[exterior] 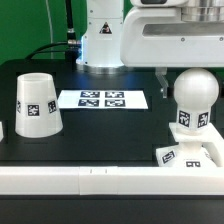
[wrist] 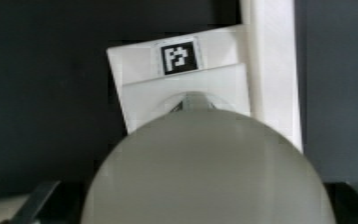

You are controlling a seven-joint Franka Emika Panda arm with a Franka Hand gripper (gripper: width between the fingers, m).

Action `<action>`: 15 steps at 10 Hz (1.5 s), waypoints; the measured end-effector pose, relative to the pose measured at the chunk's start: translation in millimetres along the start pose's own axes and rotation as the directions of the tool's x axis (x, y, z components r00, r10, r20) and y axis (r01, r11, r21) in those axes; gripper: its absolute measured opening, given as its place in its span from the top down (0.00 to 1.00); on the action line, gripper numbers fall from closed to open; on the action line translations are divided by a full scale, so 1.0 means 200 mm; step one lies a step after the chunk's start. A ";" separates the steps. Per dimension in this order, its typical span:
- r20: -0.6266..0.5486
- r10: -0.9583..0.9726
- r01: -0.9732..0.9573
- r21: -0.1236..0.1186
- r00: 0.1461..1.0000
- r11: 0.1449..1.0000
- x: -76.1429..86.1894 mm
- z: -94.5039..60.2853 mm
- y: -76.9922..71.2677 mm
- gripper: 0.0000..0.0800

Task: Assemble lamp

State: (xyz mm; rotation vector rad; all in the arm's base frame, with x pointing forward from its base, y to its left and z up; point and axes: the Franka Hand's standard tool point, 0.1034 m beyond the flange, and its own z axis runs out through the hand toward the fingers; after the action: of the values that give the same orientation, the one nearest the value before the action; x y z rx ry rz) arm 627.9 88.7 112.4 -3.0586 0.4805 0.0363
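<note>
The round-headed bulb (exterior: 194,92) stands upright at the exterior view's right, its tagged stem seated in the flat square base (exterior: 188,154). My gripper (exterior: 192,88) is shut on the bulb's head from above, with one dark finger (exterior: 163,80) showing on each side of it. In the wrist view the bulb (wrist: 202,160) fills the space between my fingers (wrist: 44,200), and the base (wrist: 176,75) with one tag lies straight beneath it. My gripper (wrist: 201,208) is plainly visible above the bulb. The tapered shade (exterior: 36,103) stands mouth down at the exterior view's left.
The marker board (exterior: 103,99) lies flat in the middle of the black table. A white rail (exterior: 100,178) runs along the front edge, and the base rests against it (wrist: 274,50). The arm's white pedestal (exterior: 100,40) stands at the back.
</note>
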 end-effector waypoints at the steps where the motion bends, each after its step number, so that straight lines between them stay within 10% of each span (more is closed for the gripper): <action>1: 0.003 0.117 -0.117 0.008 0.993 0.993 0.00 0.00 0.00 0.28; 8: 0.038 0.513 -0.514 0.031 0.858 0.857 0.00 0.00 0.00 0.28; 15: 0.013 -0.031 0.030 0.043 0.999 0.999 0.00 0.00 -0.01 0.13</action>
State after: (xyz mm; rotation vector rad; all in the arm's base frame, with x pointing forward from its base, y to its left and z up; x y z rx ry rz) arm 628.8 90.5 112.8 -3.0211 0.4278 0.0454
